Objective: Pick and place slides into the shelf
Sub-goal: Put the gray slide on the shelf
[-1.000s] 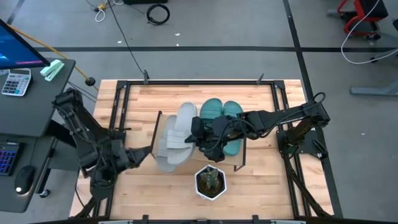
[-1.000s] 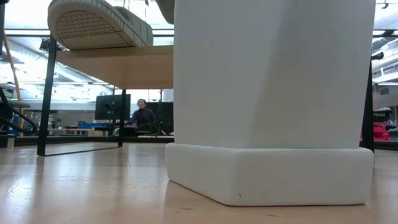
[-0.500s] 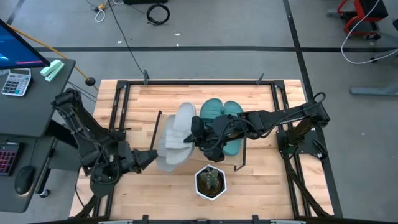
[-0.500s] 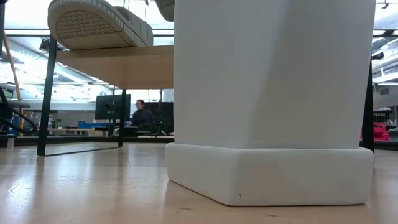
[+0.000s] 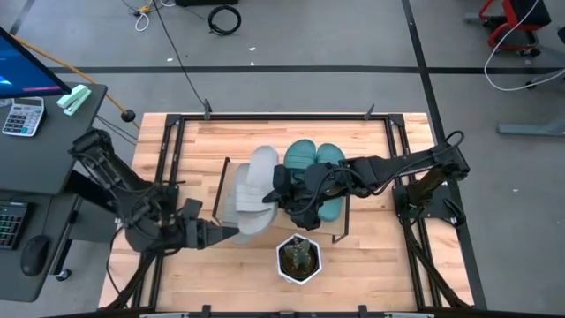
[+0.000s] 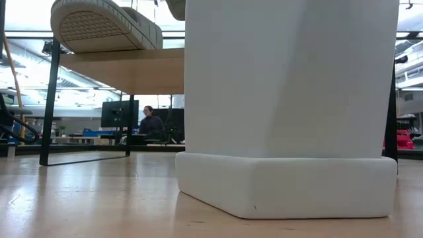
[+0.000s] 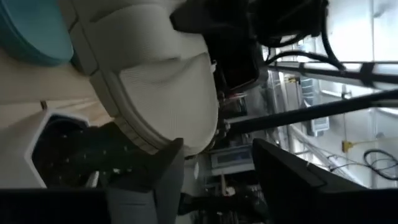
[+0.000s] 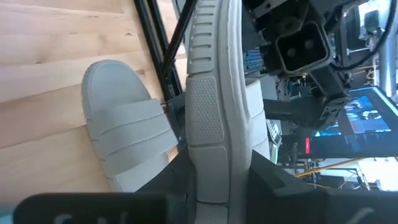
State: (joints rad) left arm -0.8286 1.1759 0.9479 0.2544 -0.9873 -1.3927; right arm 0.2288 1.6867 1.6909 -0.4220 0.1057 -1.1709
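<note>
The shelf [image 6: 125, 69] stands mid-table. Two teal slides [image 5: 314, 163] lie side by side on its far right part. One grey slide [image 8: 124, 143] lies flat on the board, its end [image 6: 99, 26] overhanging the edge. My right gripper [image 5: 282, 189] is shut on the other grey slide [image 8: 208, 93], which is held roughly level. My left gripper [image 5: 222, 234] is open and level at that slide's near end [image 7: 180, 134], one finger on each side of it. My right gripper pinches the grey slide [image 8: 214, 165] across its thickness between the two fingers. It comes from the table's right, slanting a little down, with the fingers reaching across the slide from its long side. The slide is held roughly level, strap up, over the shelf. My left gripper: whether its fingers touch the slide's end, I cannot tell.
A white six-sided pot [image 5: 298, 258] with a small plant stands just near of the shelf, close beside my left gripper; it fills most of the low view. A black frame [image 5: 177, 132] runs round the table top. A desk with a calculator [image 5: 22, 115] is off to the left.
My left gripper has swung from the shelf's left side toward the table's near edge and right, rising a little and rolling, and now points at the grey slide's near end. The right gripper and all the slides have kept still.
</note>
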